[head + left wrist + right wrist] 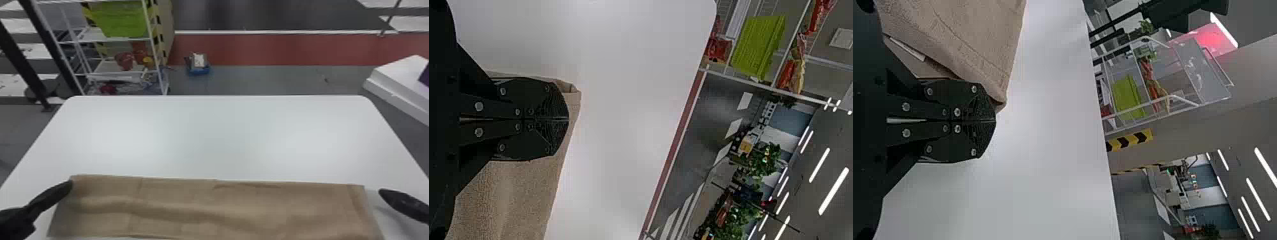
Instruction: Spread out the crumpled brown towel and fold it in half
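Observation:
In the head view, the brown towel (204, 207) lies as a long flat strip along the table's near edge, with a few soft wrinkles. My left gripper (71, 183) is at the towel's far left corner. Off the towel's right end stands my right gripper (383, 192), a small gap away. In the left wrist view, my left gripper (568, 119) is shut, its tips over the towel (519, 195) near a corner. My right gripper (995, 121) is shut in the right wrist view, beside the towel's edge (968, 45).
The white table (217, 137) extends beyond the towel. Behind it on the left stands a white rack (119, 40) with a green bin (123, 19). A blue box (198, 68) is on the floor, and a white platform (405, 79) is at the right.

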